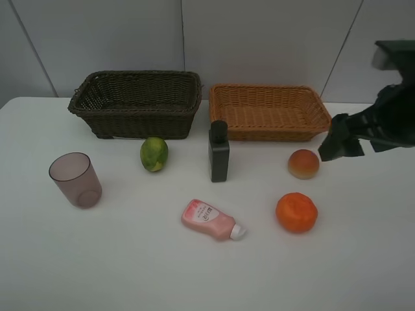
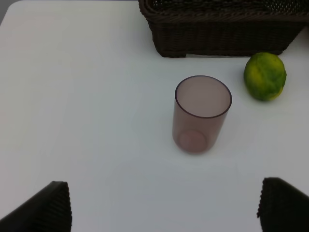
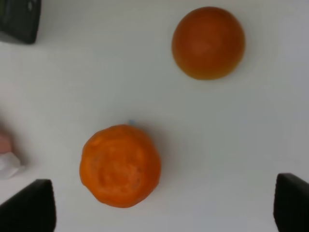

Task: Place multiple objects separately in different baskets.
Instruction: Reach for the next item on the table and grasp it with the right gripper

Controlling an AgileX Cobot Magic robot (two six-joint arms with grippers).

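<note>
My right hand point(image 3: 161, 215) is fully open and empty, hanging over the orange fruit point(image 3: 120, 166). The peach-like fruit point(image 1: 303, 163) sits at its 12 o'clock, with the tan basket point(image 1: 272, 133) beyond. My left hand point(image 2: 164, 210), equally open and empty, faces the cup point(image 2: 202, 113). Risk: an off-centre closure could roll that fruit toward the pink bottle point(image 1: 211, 220).

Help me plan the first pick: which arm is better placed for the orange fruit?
Right. The open right gripper hangs near the orange fruit; the left gripper faces the cup, far across the table.
</note>
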